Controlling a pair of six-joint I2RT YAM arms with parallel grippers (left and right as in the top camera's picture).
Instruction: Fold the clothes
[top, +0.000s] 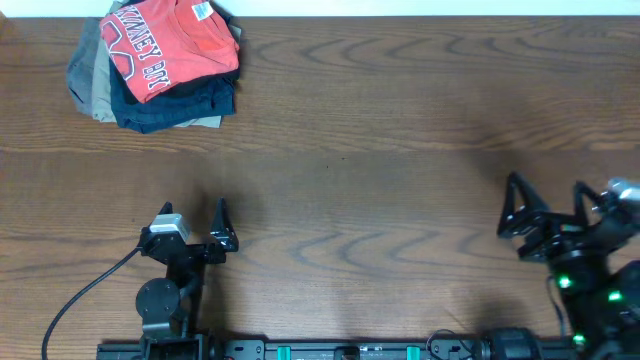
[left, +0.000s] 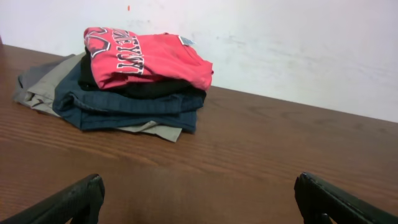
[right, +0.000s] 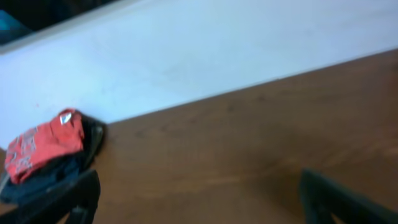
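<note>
The clothes, a coral-red T-shirt (top: 165, 45) with white-outlined lettering, lie folded on top of a stack at the table's far left corner. The left wrist view has the shirt (left: 155, 59) straight ahead, some way off. The blurred right wrist view has it (right: 43, 146) at the far left. My left gripper (top: 193, 212) hovers near the front edge, open, with only bare wood between its fingers (left: 87, 193). My right gripper (top: 547, 195) sits at the front right, also open and holding nothing. Both are far from the shirt.
Under the shirt lie a black garment (left: 149, 90), a navy one (left: 124, 109) and a tan-grey one (left: 43, 84). A white wall (left: 298, 50) rises behind the wooden table (top: 380, 150). A black cable (top: 80, 295) loops by the left arm's base.
</note>
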